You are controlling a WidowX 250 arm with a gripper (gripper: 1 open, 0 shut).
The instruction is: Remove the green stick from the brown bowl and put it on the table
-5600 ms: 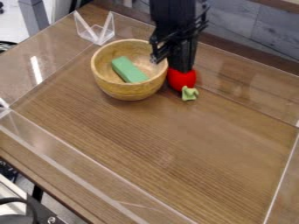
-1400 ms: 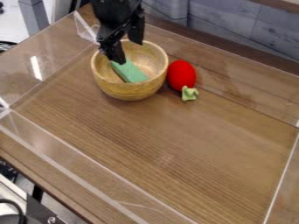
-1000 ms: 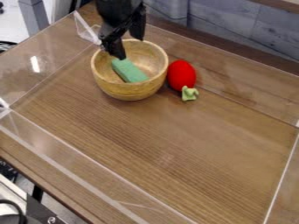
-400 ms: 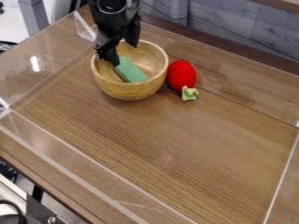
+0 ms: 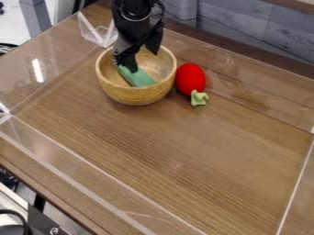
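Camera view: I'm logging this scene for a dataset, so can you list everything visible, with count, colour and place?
brown bowl: one, light-brown wood, back left of the table
green stick: one, light green, lying inside the bowl
strawberry toy: one, red with a green leaf tip, on the table just right of the bowl
table: one, brown wood grain
acrylic walls: clear, along the table's edges
claw: one, black, open, lowered into the bowl over the stick's far end

wood-grain table, brown bowl, strawberry toy
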